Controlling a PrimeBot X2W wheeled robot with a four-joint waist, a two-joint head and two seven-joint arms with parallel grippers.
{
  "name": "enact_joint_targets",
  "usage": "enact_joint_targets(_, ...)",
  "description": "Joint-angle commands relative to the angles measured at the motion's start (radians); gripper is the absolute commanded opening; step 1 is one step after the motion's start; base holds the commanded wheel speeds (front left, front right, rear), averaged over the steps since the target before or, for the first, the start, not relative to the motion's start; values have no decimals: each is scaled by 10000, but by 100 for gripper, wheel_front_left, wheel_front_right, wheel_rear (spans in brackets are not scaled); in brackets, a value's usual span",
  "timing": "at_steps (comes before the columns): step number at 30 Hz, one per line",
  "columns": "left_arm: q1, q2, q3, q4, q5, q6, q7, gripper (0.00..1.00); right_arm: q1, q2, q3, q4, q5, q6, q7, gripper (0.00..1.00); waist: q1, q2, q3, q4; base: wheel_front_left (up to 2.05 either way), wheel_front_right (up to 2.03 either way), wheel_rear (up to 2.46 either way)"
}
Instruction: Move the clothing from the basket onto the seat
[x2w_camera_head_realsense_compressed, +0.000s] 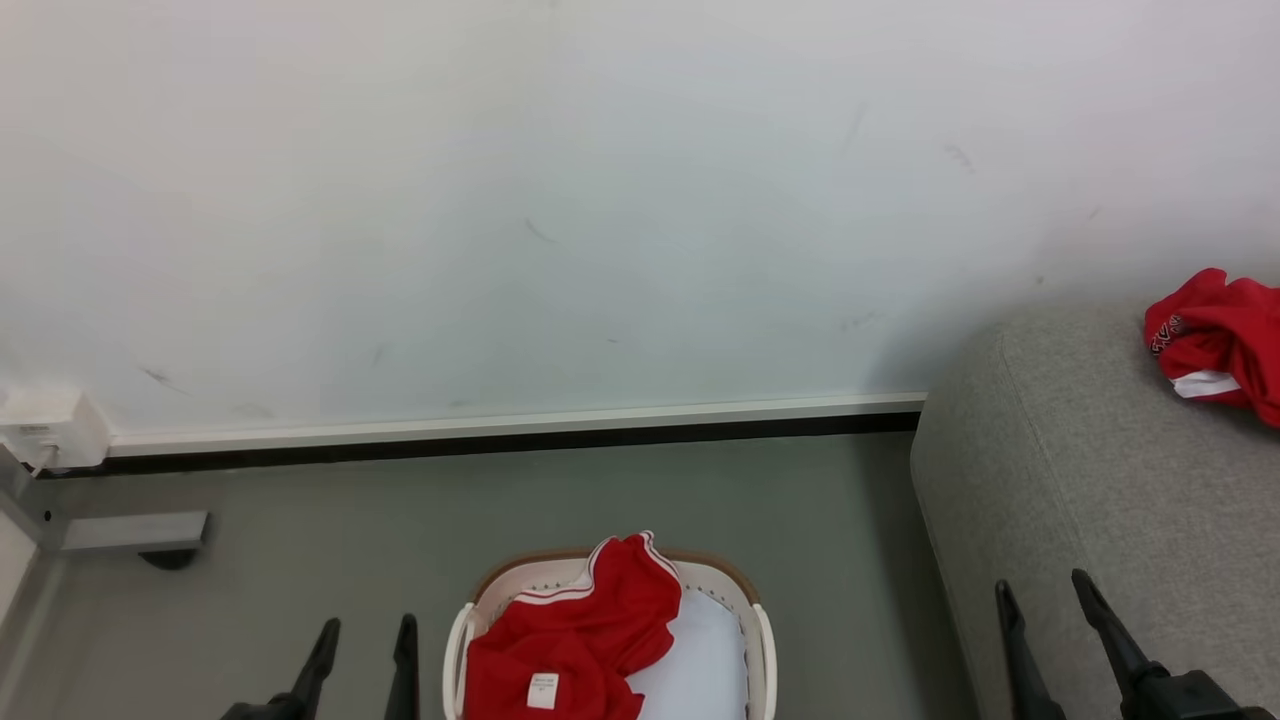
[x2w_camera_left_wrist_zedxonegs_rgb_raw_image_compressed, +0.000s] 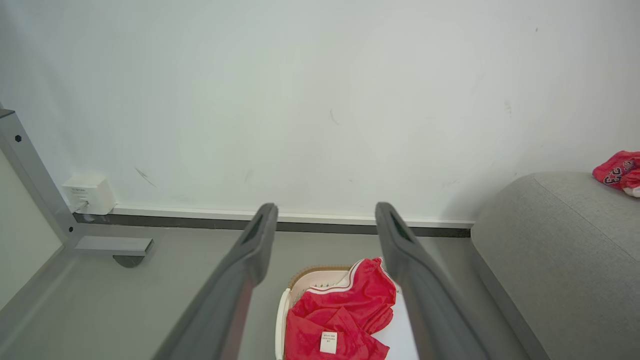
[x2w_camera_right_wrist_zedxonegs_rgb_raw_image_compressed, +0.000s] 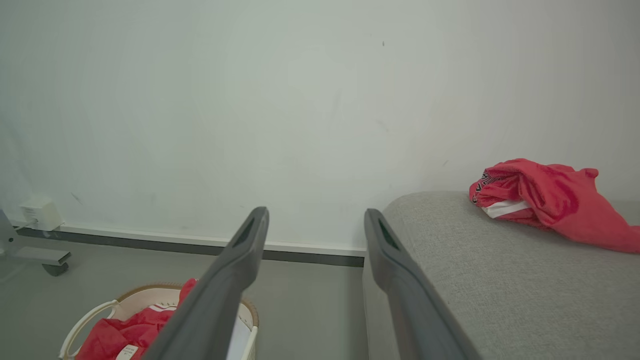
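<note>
Big grey fabric sofa (x2w_camera_head_realsense_compressed: 1100, 500) on my right, one crumpled red garment (x2w_camera_head_realsense_compressed: 1225, 335) already on it. Oval cream plastic basket (x2w_camera_head_realsense_compressed: 762, 640), brown rim, on the floor between my arms; bright red jersey (x2w_camera_head_realsense_compressed: 580, 630) heaped inside, a fold over the far rim. Left end effector (x2w_camera_head_realsense_compressed: 368, 625) and right end effector (x2w_camera_head_realsense_compressed: 1042, 582) both spread, empty. Worry: a deep pinch takes the flat white pad (x2w_camera_head_realsense_compressed: 700, 660) too, or that fold drags the basket.

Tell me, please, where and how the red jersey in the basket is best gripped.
Pinch the jersey at its raised, white-trimmed fold by the far rim of the basket, coming down from above: it peaks there, off the white pad, and the open left gripper looks nearest.
</note>
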Motion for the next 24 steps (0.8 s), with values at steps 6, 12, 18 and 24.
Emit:
enact_joint_targets(6, 166, -215, 317, 115, 289, -278, -1, 100, 107, -29, 131, 286, 59, -25, 6, 100, 2, 0, -111, 86, 0, 0, 0)
enact_joint_targets(12, 220, -327, 497, 129, 394, -435, -2, 100, 22, -28, 191, 381, 88, -25, 8, 100, 2, 0, -118, 122, 0, 0, 0)
enact_joint_targets(18, 214, -370, 579, 146, 460, -530, -2, 100, -19, -28, 246, 395, 104, -25, 6, 100, 2, 0, -49, 101, 0, 0, 0)
enact_joint_targets(24, 153, -394, 519, 167, 458, -615, -2, 100, -111, -26, 225, 230, 39, -25, 6, 100, 2, 0, 143, 11, 0, 0, 0)
